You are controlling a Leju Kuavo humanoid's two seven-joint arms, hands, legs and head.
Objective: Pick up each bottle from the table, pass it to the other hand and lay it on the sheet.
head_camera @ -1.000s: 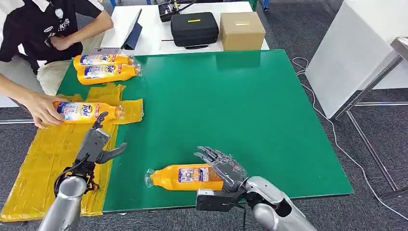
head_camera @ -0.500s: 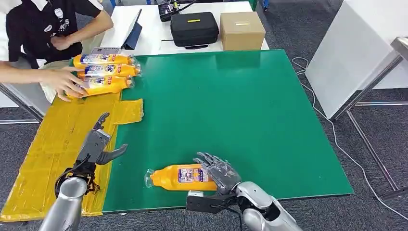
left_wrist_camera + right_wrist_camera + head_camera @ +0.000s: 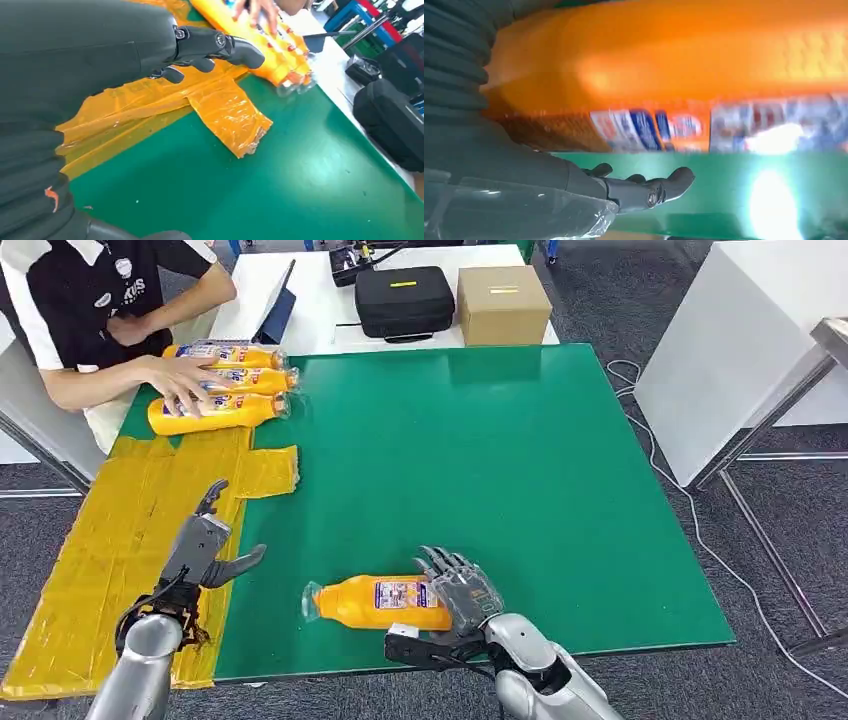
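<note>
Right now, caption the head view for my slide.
Right hand at the near bottle on the green table; left hand open above the sheet.

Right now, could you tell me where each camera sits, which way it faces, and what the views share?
Head view: high on the body, looking down at the green table; shows the left hand and the right hand at the near bottle.
Left wrist view: behind the left hand, facing the yellow sheet and the person's hand.
Right wrist view: behind the right hand, close on the near bottle.
Shared: the table and bottles.
</note>
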